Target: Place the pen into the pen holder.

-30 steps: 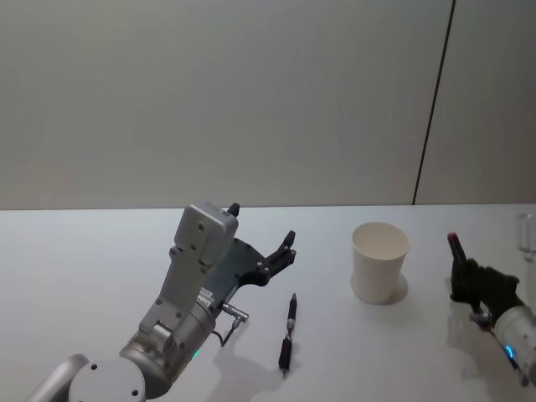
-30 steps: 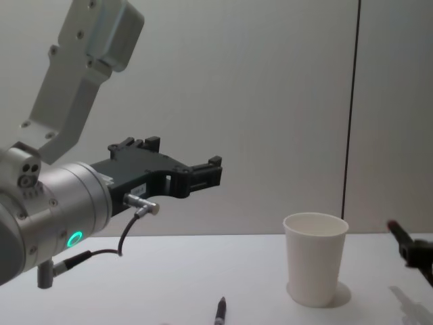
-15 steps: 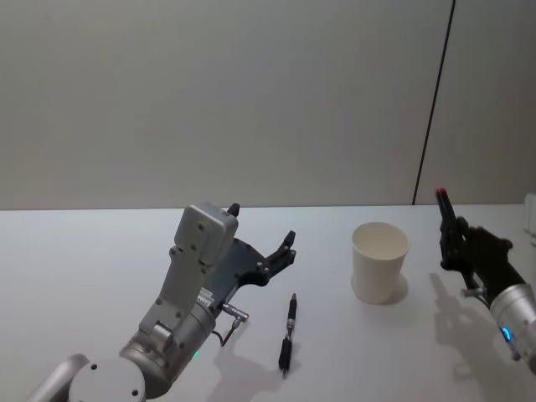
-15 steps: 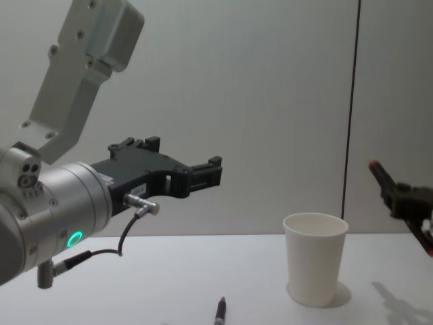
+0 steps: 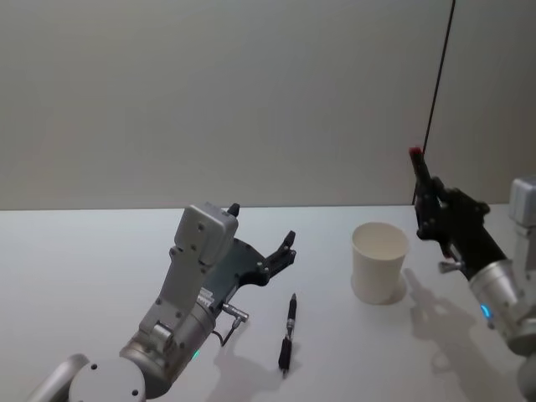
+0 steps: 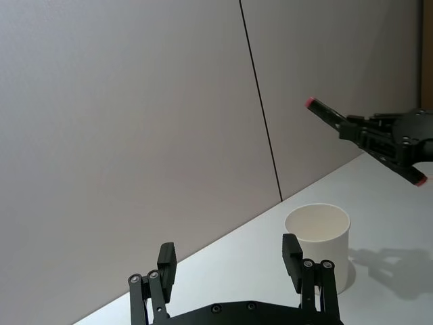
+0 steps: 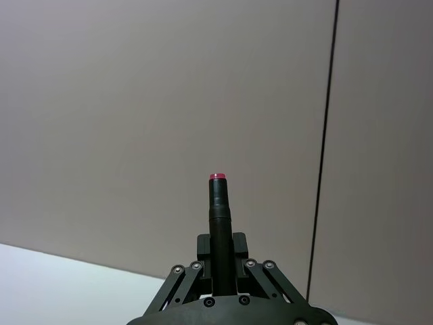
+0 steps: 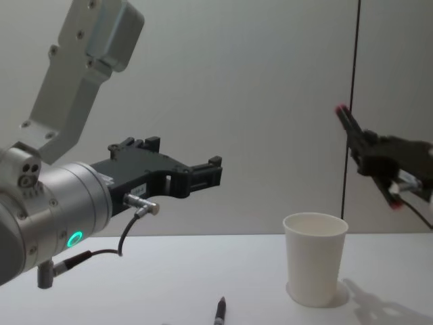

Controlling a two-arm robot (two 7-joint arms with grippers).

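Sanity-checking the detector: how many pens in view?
2. A black pen lies on the table near the left pincer. A red-tipped pen is held in the right pincer, raised just right of the cup. Cup's inside is partly hidden.

Even, rather dim light comes from overhead; the cup (image 5: 379, 272) and my right gripper (image 5: 429, 205), closed on a pen (image 5: 418, 171), throw soft grey shadows on the table (image 5: 84, 268).

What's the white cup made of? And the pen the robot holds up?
The cup looks like matte paper: thin wall, rolled rim. The pen in the right tool looks like dull black plastic with red ends, perhaps coated metal. The left tool hovers open left of the cup.
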